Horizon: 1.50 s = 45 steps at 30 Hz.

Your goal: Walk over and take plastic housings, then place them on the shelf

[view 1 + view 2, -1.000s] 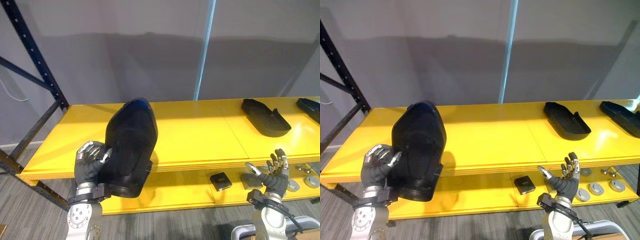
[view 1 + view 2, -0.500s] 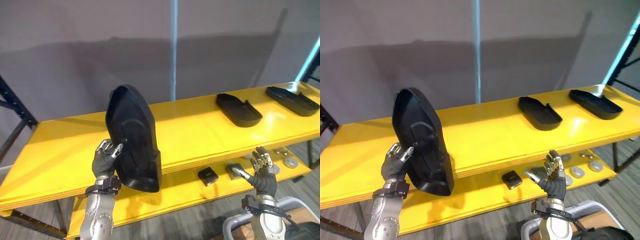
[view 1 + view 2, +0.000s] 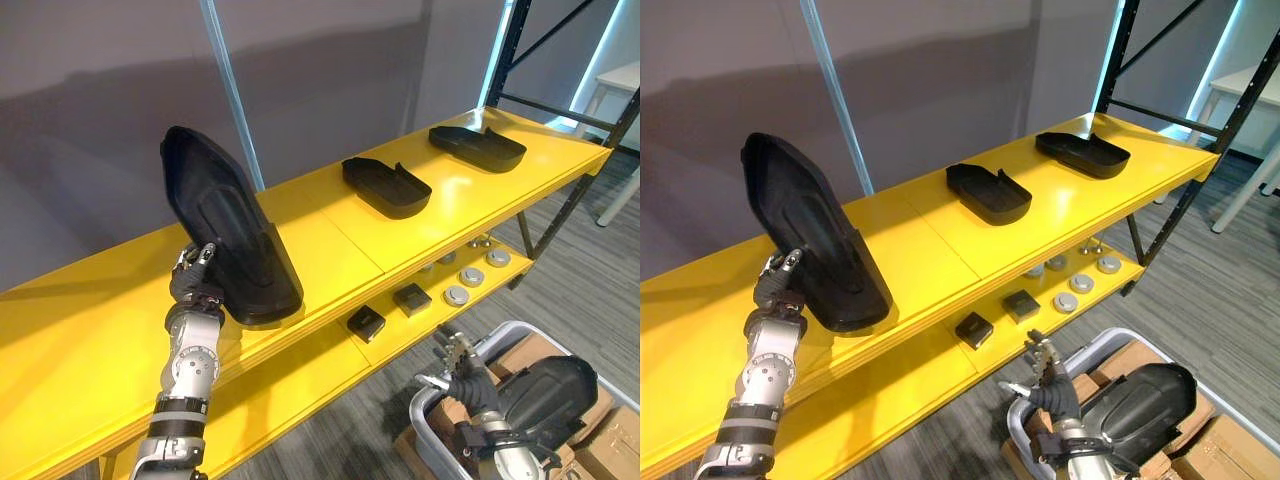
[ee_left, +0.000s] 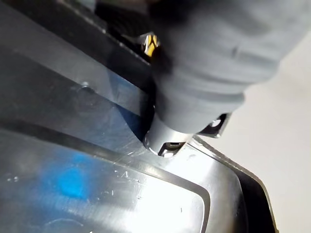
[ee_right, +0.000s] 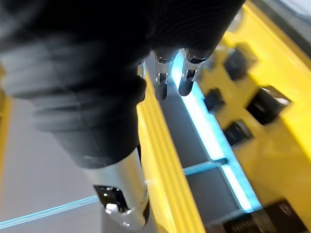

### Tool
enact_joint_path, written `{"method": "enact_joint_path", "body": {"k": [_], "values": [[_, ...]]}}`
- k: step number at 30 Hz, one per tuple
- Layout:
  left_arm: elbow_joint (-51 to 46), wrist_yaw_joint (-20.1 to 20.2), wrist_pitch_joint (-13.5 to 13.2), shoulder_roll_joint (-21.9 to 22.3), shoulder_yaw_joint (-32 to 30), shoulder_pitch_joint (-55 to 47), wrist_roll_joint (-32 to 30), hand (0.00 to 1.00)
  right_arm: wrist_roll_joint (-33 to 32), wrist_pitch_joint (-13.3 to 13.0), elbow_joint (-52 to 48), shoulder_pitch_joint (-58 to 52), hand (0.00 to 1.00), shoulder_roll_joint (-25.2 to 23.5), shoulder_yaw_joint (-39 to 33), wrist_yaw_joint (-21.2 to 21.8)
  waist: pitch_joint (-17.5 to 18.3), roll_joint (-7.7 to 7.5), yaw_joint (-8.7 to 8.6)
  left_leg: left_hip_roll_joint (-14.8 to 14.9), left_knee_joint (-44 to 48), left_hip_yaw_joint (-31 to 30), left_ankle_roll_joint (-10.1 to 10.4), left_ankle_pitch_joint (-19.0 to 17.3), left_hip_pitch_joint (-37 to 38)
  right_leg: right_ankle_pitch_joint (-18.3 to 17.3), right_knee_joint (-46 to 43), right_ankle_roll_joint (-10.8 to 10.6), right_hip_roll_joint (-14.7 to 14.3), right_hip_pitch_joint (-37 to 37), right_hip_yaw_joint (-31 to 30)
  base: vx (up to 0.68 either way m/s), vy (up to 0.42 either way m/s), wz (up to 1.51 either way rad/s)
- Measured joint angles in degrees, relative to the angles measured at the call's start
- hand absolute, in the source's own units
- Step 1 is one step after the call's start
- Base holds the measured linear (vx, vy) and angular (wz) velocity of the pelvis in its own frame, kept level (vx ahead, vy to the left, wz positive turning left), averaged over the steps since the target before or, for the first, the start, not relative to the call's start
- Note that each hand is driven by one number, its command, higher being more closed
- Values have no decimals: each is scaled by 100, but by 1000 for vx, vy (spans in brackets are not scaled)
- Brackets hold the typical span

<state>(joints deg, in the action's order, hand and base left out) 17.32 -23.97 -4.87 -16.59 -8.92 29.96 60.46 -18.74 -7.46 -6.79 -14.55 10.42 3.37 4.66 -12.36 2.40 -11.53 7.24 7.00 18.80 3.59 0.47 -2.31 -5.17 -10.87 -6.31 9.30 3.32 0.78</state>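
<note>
I have the left hand [image 3: 192, 282] curled round the rim of a black housing [image 3: 225, 235] at the left of the frame. The housing stands tilted, wide end seemingly down on the yellow shelf [image 3: 330, 240], nose up. I judge it mid-placement: the foot takes the weight while the hand steadies it for laying flat. A second housing [image 3: 385, 187] and a third housing [image 3: 477, 147] lie hollow side up toward the upper right, leaving room here. The right hand [image 3: 462, 368] hangs low at bottom centre, fingers loose and empty, by the grey bin [image 3: 425, 405] holding a spare housing [image 3: 545, 392].
</note>
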Motion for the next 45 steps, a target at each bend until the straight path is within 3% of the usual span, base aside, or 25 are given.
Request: {"method": "enact_joint_path", "body": {"k": [10,17,18,24,35,45], "values": [[709,-714,-18,-344,149,1229,-402,100,-3,8,-177,153,0,3,584,-340,-1000,-5,-164,31,-73,18,-69,222,-515,261,44,5,-62,496,-33,-36,21,-1],[1142,-1216,-64,-790,628,2144,-863,100,-146,8,-195,393,0,87,828,-585,-1243,-76,-134,35,-56,11,-95,280,-795,308,13,10,-62,780,-37,-32,21,1],[1244,-1324,-67,-817,651,2282,-993,0,-150,8,-195,408,0,90,913,-616,-1262,-91,-134,36,-56,15,-96,288,-825,311,0,10,-62,820,-42,0,0,0],[1643,-1662,-54,-1237,900,2754,-1118,0,-349,8,-196,464,0,90,1187,-687,-1361,-256,-126,75,-70,120,-88,302,-858,333,-16,28,-106,929,-149,-9,16,-7],[2060,-1842,-107,-1421,1056,3024,-979,0,-372,6,-193,509,0,103,1383,-861,-1387,-300,-70,82,-63,142,-87,303,-843,340,-50,27,-109,938,-174,-4,11,-2],[1764,-1566,-255,-1464,1001,3025,-919,0,-291,-70,-365,146,0,94,1499,-894,-1424,-369,-7,83,-113,171,-67,288,-509,339,-3,27,-106,611,-178,-7,8,-1]]}}
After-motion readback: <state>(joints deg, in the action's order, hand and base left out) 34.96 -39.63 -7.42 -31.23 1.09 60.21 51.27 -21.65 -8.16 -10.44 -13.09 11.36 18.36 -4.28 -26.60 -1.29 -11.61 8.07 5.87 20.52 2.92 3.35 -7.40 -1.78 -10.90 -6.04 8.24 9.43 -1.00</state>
